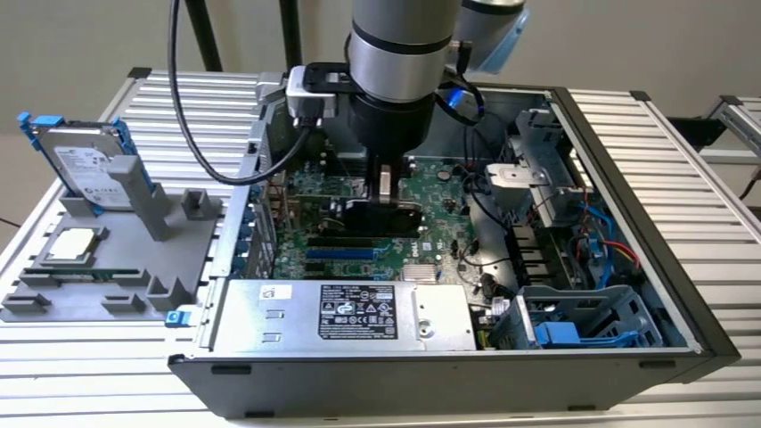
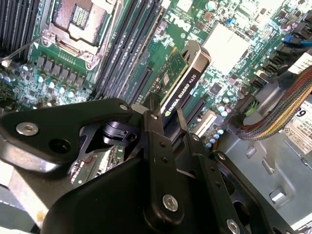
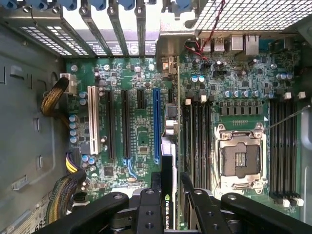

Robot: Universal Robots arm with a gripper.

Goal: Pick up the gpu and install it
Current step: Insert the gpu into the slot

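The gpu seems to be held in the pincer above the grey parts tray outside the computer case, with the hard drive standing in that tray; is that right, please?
Not quite. The pincer does hold the gpu, but inside the computer case, over the motherboard, as both wrist views show. The hard drive does stand in the grey parts tray.

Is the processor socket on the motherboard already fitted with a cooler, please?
No; in the first wrist view the processor socket lies bare inside its metal frame, with nothing mounted over it.
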